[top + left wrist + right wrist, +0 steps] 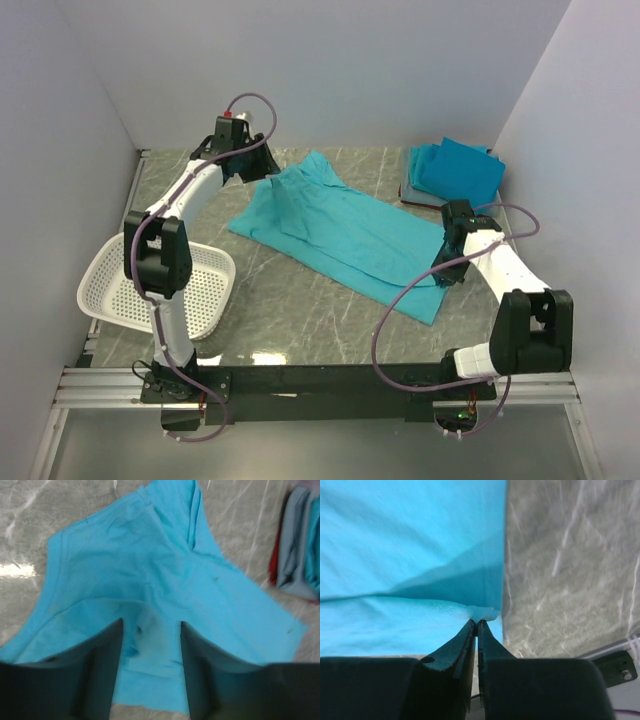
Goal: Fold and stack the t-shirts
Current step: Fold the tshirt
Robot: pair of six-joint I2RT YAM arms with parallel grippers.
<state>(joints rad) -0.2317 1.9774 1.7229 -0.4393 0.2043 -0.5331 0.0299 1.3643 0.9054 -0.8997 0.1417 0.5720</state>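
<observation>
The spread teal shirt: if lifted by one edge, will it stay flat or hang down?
Probably floppy: the shirt lies in soft wrinkles, and its edge folds where the right gripper pinches it. Likely light, being thin cloth. It may sag and drag on the table.

Marble table (300, 320), teal t-shirt (340, 235), folded stack (455, 170), basket (92, 290)

Soft, even light from above fills the top view. The teal t-shirt (340, 235) casts barely a shadow, and a small white glare sits on the table (300, 330) on the camera side of the shirt. In the left wrist view the shirt is blurred throughout, glare burns on the stone left of it, and shade pools between the left gripper (150, 625) fingers. The right wrist view is sharper, with a fold shadow crossing the shirt.
</observation>
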